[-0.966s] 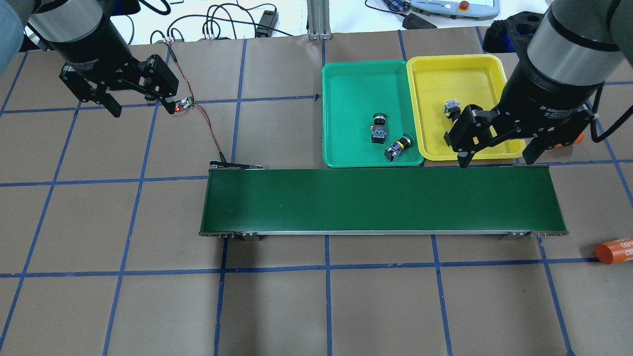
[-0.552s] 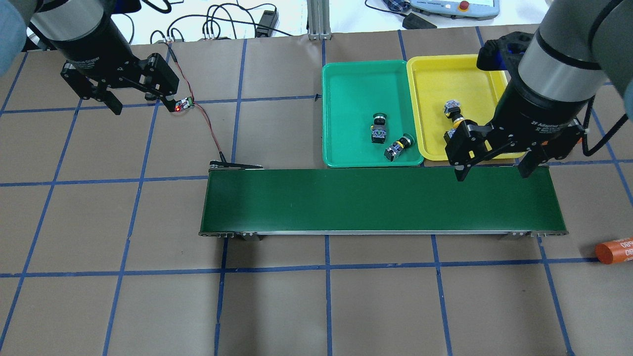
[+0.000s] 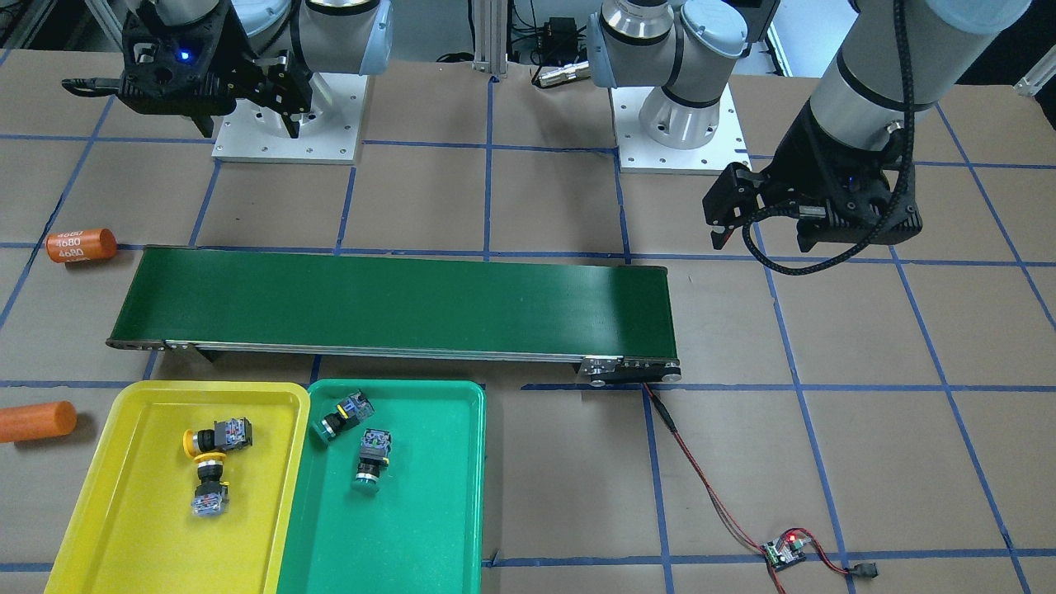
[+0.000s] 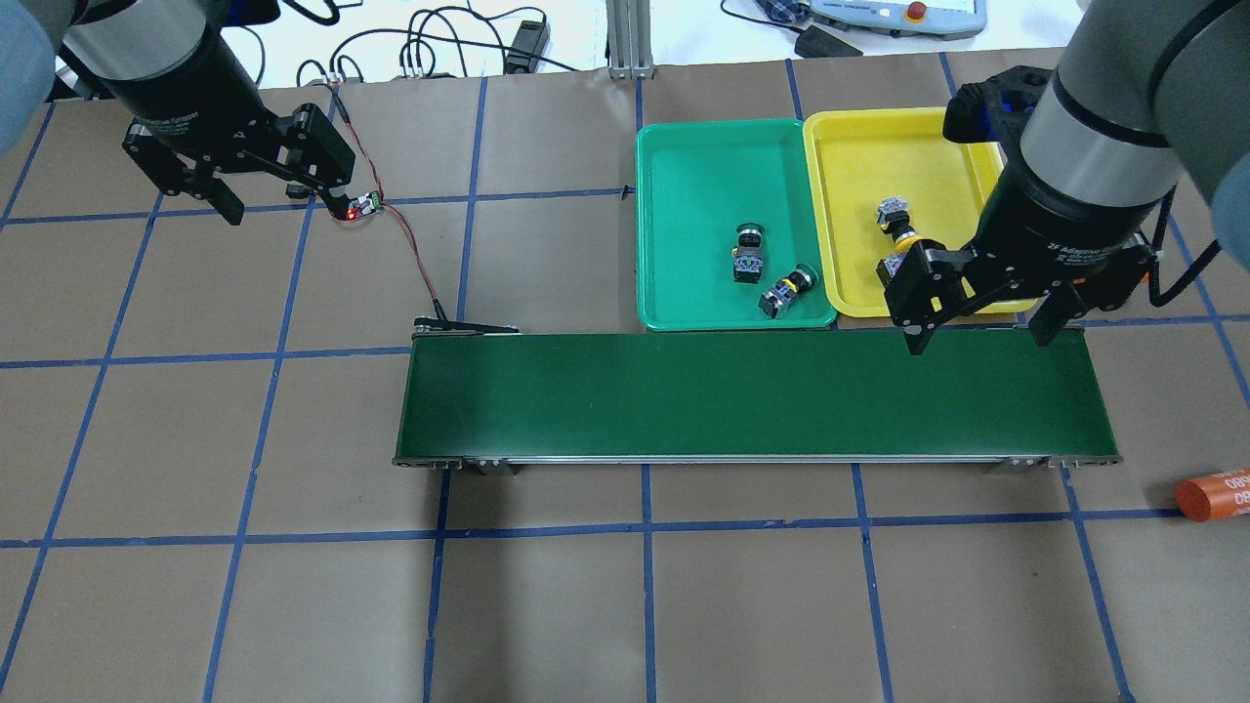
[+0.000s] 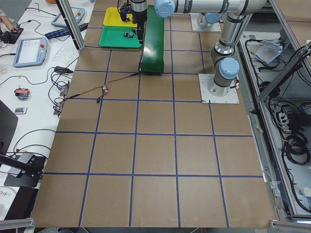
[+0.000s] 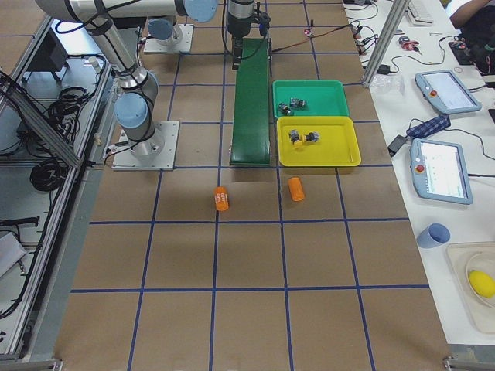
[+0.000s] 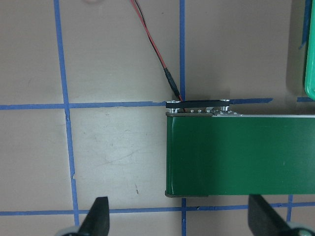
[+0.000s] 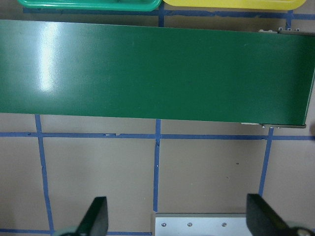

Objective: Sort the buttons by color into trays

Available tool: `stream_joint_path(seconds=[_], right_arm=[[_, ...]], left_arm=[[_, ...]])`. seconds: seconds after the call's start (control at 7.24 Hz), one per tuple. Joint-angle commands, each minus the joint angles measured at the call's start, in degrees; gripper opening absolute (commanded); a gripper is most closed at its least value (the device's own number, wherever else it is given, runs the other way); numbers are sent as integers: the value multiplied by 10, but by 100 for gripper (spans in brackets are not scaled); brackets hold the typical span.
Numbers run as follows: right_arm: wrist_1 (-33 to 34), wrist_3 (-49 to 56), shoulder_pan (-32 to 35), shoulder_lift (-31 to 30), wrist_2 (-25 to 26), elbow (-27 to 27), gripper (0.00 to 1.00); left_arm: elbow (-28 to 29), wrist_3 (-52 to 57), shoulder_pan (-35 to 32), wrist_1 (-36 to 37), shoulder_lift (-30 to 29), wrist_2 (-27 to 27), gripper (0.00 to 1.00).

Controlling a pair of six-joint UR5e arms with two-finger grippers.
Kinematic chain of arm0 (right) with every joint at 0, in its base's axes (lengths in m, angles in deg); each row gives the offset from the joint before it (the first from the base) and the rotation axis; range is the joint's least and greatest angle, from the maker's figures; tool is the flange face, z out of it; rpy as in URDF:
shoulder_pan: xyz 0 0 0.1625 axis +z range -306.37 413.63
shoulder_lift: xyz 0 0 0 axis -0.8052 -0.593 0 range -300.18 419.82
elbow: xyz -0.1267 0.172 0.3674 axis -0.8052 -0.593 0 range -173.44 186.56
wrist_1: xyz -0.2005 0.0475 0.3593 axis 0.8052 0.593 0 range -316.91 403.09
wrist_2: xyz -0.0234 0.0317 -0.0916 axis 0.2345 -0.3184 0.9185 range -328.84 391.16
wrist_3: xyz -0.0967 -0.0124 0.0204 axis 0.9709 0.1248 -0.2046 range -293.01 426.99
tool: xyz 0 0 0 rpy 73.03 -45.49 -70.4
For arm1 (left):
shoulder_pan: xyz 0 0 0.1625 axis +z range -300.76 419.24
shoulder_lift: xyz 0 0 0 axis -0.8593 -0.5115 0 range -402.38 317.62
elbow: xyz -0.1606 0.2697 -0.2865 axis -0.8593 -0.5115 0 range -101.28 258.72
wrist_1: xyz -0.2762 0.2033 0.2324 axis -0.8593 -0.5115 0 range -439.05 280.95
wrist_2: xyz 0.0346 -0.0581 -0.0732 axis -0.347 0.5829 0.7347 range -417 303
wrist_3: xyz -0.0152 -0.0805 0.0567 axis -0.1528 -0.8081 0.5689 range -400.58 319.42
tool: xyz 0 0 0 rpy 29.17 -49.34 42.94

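Two green-capped buttons (image 4: 748, 252) (image 4: 786, 291) lie on their sides in the green tray (image 4: 693, 186). In the yellow tray (image 4: 869, 156) beside it lies one yellow-capped button (image 4: 894, 217); a second (image 3: 216, 440) is partly hidden from overhead by my right gripper. The front-facing view shows both yellow buttons, the other being (image 3: 208, 487). My right gripper (image 4: 977, 337) hangs open and empty over the conveyor's far edge, just in front of the yellow tray. Open and empty too, my left gripper (image 4: 278, 200) hovers far left over the table.
A long dark-green conveyor belt (image 4: 752, 395) runs across the middle, with nothing on it. A red-black wire leads from its left end to a small lit circuit board (image 4: 361, 205). Orange cylinders (image 3: 81, 245) (image 3: 35, 421) lie on the table at my right.
My right gripper has stayed almost in place over the conveyor's far edge, still open. The left gripper has barely shifted.
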Motion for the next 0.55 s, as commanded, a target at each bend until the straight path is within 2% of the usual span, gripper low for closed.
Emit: stream_joint_path(seconds=[0.0, 0.41], right_arm=[[2, 1, 0, -2, 1, -1, 100], [1, 2, 0, -3, -1, -1, 100]], left_arm=[[0, -4, -1, 9, 3, 1, 100], [0, -4, -1, 9, -3, 2, 100]])
